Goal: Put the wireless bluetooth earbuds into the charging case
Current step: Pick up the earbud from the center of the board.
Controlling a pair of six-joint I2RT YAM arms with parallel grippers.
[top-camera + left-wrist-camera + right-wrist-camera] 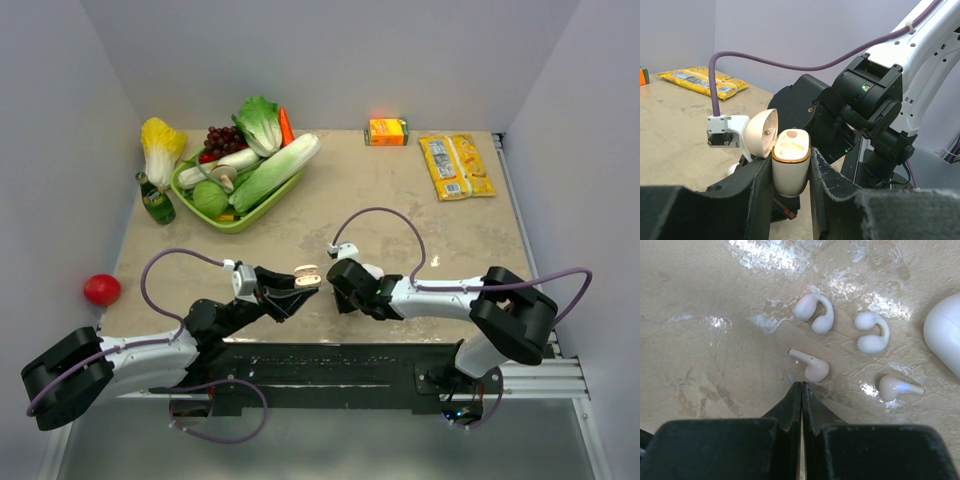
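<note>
Cream-white plastic, item 1: the charging case [789, 175], lid [761, 131] hinged open, held upright and clear of the surface [715, 355] near the middle of the table. Your left jaws are clamped on its 2 flanks, parted only by the width of the body. The tan insert faces up, and the 1 well you can see plainly looks vacant.

Item 2: the wireless bluetooth earbuds, 2 stemmed pieces lying loose on the surface below the right wrist camera. The nearer earbud [812, 369] sits just beyond the tips of your right jaws. The second earbud [896, 387] lies off to one side, apart from the first. Your right jaws are pressed together, tips meeting, with nothing between them.

Item 3: a hook-shaped white bud [816, 314] and its twin [871, 334], lying beyond the stemmed pair. They are likely a different set.

Progress, as a judgement: the case is open and presented, and 0 of 2 earbuds are seated. Both pickups and both insertions are left for you.

Not legible:
- The case's other well is partly masked by the lid.
- A rounded white body [945, 332] is cut off by the frame edge, so its identity is unclear.
- From the top camera the earbuds are hidden beneath the right arm.
- Whether the right jaws touch the surface cannot be told.
</note>
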